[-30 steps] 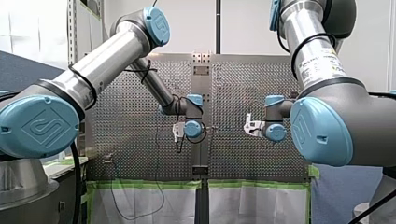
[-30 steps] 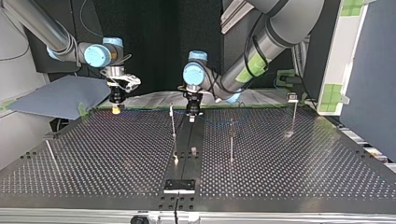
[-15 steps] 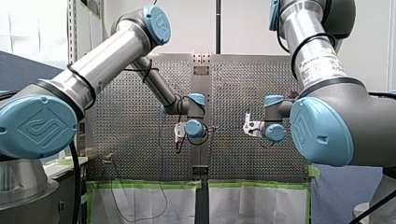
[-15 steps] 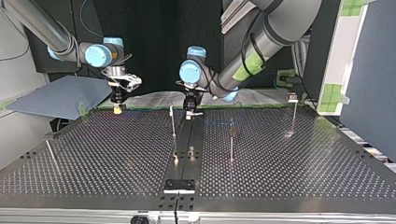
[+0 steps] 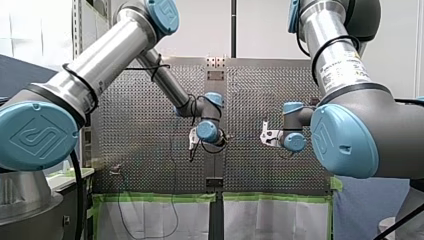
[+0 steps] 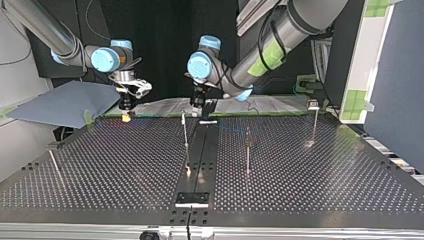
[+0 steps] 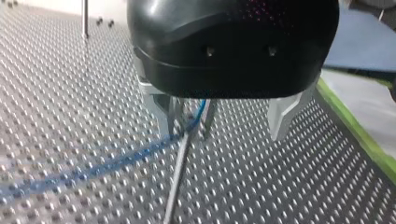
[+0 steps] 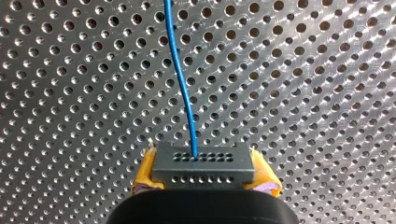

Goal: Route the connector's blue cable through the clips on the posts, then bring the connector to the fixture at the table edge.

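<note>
**L ARM SWINGS CABLE TO FIRST POST; R ARM HOLDS CONNECTOR**

Top view, left to right: my right gripper hangs over the far edge of the perforated metal table, unmoved vs. 1 sec ago. Its yellow pads are closed tight on both sides of the dark grey connector block. The thin blue cable leaves the block's holed face and runs off over the table.

Next comes the thin metal post beside the centre rail. Just beside its top is my left gripper. In the last sec it has lifted, tilted and shifted toward the view's left, from over the rail to the post's tip.

Further right, a second post and a clip-topped third post stand well apart from both grippers.

Judgement: routing is prob. only at the first clip. The connector is well apart from the black fixture plate at the near edge, so most of the task is left.

Hard to read: in the left wrist view the cable climbs under the black gripper body, close by the post. Whether that gripper clamps it or only guides it can't be told. Whether the cable sits in a clip is also unclear, as the first post's clip is too small to make out. In the front view the wrists block the contact point.
</note>
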### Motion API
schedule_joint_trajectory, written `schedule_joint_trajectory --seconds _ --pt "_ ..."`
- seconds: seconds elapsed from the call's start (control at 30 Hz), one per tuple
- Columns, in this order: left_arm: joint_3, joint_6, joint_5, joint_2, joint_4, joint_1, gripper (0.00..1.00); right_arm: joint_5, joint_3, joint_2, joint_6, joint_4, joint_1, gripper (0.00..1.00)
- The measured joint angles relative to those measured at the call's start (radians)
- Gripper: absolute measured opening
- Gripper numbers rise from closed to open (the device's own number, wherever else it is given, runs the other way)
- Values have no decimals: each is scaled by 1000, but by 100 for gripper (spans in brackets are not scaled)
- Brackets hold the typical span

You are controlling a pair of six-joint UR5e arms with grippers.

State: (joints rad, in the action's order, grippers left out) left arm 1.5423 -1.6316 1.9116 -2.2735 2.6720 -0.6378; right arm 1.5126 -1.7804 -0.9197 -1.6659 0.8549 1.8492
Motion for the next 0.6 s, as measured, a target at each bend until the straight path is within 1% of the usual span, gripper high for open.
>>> schedule_joint_trajectory --seconds 0.1,0.2,0.6 --pt "31 0 -13 19 -18 -12 100 -1 0 0 0 0 0 0" --pt "51 0 -14 27 -25 -23 100 -5 0 0 0 -1 0 0" --pt "60 -2 -4 30 -27 -46 100 -9 0 0 -2 -8 1 0"
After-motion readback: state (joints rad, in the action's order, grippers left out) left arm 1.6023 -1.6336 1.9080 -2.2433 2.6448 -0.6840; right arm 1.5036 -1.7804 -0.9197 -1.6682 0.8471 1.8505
